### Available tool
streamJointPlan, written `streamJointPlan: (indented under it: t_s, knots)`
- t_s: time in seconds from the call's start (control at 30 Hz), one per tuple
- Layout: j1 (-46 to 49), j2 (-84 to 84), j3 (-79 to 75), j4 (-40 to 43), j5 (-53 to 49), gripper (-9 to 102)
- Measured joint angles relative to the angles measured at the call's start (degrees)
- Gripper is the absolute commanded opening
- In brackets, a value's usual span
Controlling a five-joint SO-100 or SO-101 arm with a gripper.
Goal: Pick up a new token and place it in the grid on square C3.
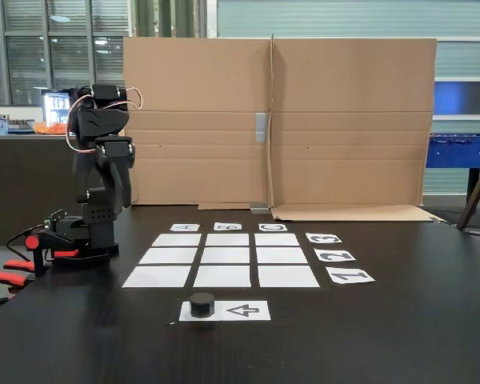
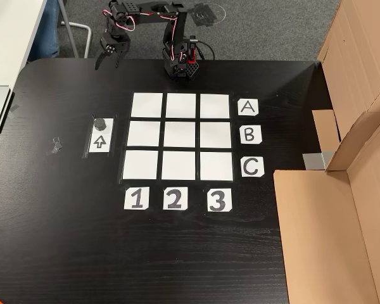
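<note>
The token [image 1: 202,304] is a small black puck resting on the white arrow sheet [image 1: 244,310], in front of the grid [image 1: 224,257] in a fixed view. From above, the token [image 2: 99,123] lies left of the grid [image 2: 179,136]. Square C3 [image 1: 277,239] [image 2: 216,166], the corner cell between labels "C" and "3", is bare white paper. The black arm is folded over its base at the table's edge. Its gripper [image 2: 106,60] hangs pointing down, far from the token. It is small and dark, but its jaws stand open.
A tall cardboard wall [image 1: 280,120] stands along the grid's 3 side, with a flap [image 2: 323,240] lying on the table. Red clamps [image 1: 16,268] and cables sit by the arm's base [image 2: 180,63]. The other grid cells hold nothing.
</note>
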Motion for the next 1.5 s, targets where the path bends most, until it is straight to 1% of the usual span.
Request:
streamJointPlan:
  t_s: [0.17,0.3,0.43,0.5,0.6,0.7,0.87,1.5]
  knots:
    - [-2.1,-7.2,-8.1,1.4,0.2,34]
    - [-3.5,-11.3,-11.8,1.5,0.4,35]
    - [-4.3,-17.1,-16.1,1.5,0.9,41]
    - [-5.0,-19.4,-17.9,1.5,1.0,41]
    - [-5.5,-21.4,-19.0,1.4,1.5,45]
    - [-5.5,-23.5,-20.0,0.7,2.5,46]
    - [-5.6,-27.4,-21.4,-1.8,3.9,46]
    - [-10.1,-47.0,-41.0,0.2,6.4,46]
